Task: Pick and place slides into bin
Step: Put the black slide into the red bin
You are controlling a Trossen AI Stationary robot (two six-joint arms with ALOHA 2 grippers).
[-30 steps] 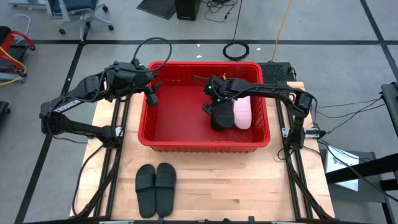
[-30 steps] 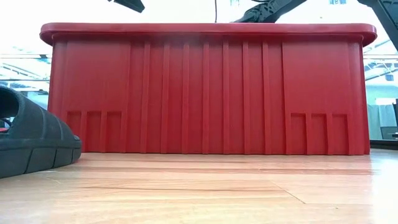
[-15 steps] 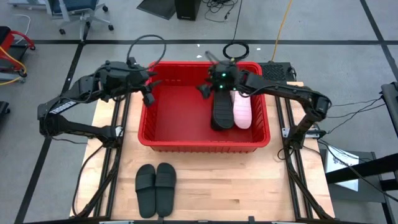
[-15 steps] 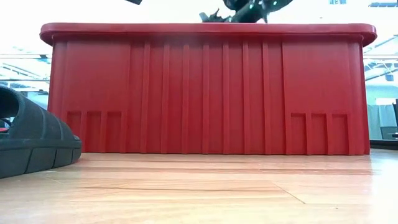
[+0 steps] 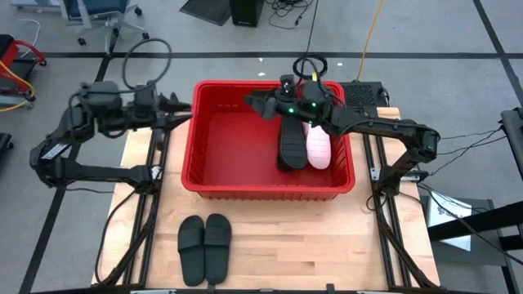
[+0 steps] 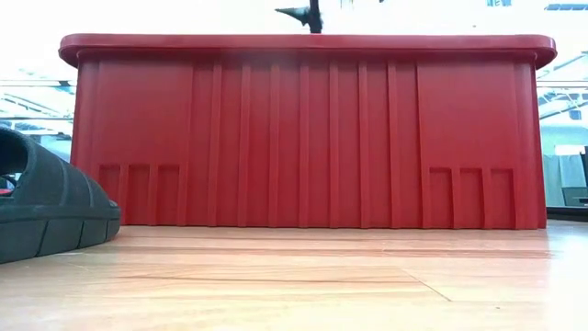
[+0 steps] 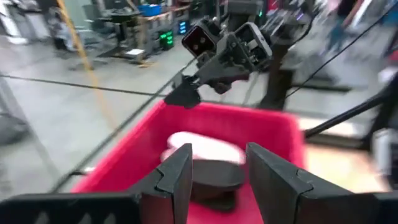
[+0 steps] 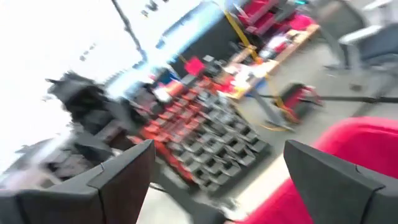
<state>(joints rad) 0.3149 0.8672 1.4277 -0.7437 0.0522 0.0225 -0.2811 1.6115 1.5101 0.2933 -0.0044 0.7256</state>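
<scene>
Slides in the bin (image 5: 189, 155), one black (image 5: 290, 145) and one pink (image 5: 318, 148), now lie free since my right gripper (image 5: 253, 103) rose over its far rim, fingers wide and empty, my left gripper (image 5: 181, 104) withdrawn outside, open, so the black pair (image 5: 204, 247) before the bin remains.

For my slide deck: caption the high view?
Two slides in the red bin, two black slides waiting on the table.

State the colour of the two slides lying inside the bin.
One black slide and one pale pink slide; the high view shows them best.
</scene>
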